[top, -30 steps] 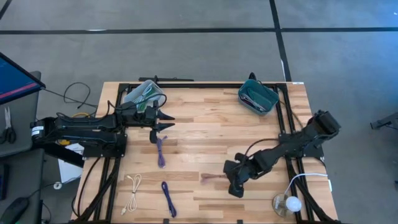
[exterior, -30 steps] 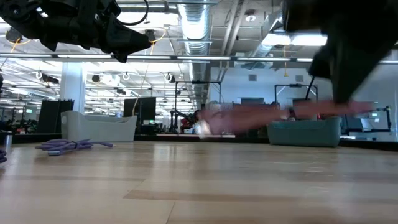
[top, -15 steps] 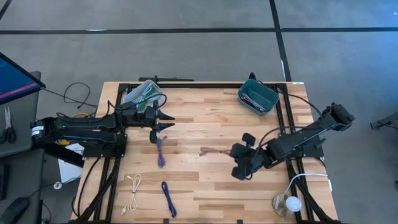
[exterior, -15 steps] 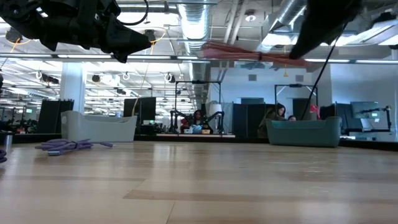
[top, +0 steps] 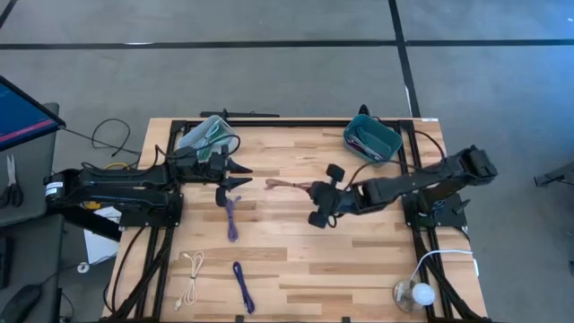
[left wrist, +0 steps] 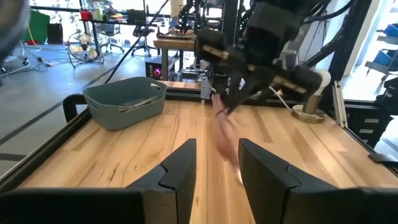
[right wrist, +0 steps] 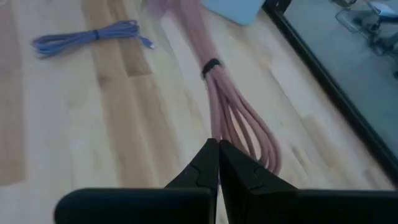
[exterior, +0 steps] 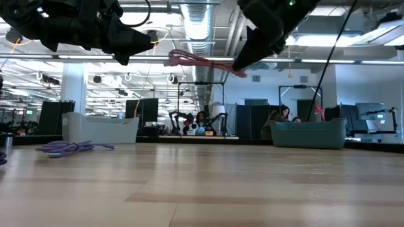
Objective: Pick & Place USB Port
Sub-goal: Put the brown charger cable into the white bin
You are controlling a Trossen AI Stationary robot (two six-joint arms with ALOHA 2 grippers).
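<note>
**Right arm carrying a bundled pink USB cable above mid-table**

The right gripper has its fingers pressed together on one end of a pink USB cable, which hangs clear of the table near its middle, toward the far half. In the low view the cable juts out almost level from the gripper, high above the wood. The right wrist view shows it as several long pink loops gathered by a dark tie partway along, the loops fanning toward the fingers.

The bundle is probably light and soft, yet stiff enough as a coil to hold its line. Its smooth jacket may slip, so a hold on the looped end or at the tie seems soundest.

The left gripper waits at the far left, beside a grey bin, its fingers parted on nothing. A teal bin sits at the far right. Purple cables and a white cable lie on the left half.
</note>
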